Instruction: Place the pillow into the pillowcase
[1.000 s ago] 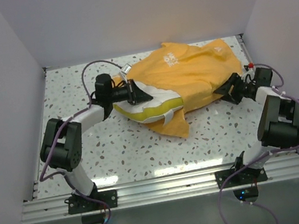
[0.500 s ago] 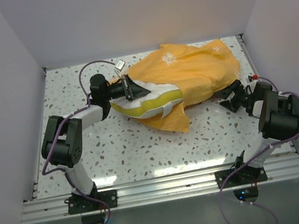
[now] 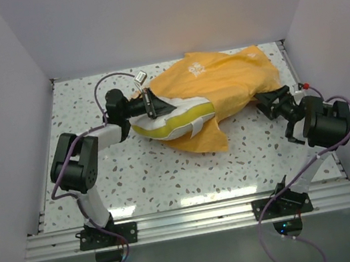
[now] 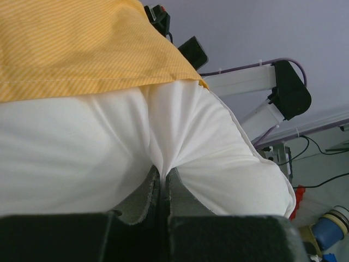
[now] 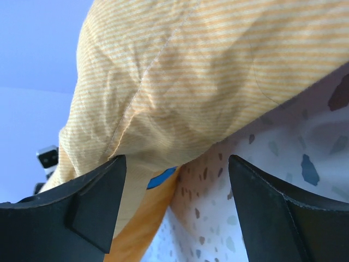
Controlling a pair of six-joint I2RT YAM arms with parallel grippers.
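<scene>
The cream-white pillow [image 3: 176, 118] with its yellow-green strip sticks out of the left end of the orange pillowcase [image 3: 224, 85] at mid table. My left gripper [image 3: 154, 105] is shut on a pinch of the pillow's white fabric [image 4: 163, 164] at its left end, with the pillowcase's edge [image 4: 82, 49] just above. My right gripper [image 3: 274, 101] is open and empty, just off the pillowcase's right end [image 5: 191, 82], with its fingers [image 5: 92, 202] spread above the speckled table.
A loose orange flap [image 3: 205, 139] of the pillowcase lies in front of the pillow. The speckled table [image 3: 156, 175] is walled by white panels at the left, back and right. A metal rail [image 3: 191, 220] runs along the near edge.
My left gripper has risen a little, still shut on the pillow end. My right gripper has pulled away from the pillowcase's right end and swung round towards it, open.
</scene>
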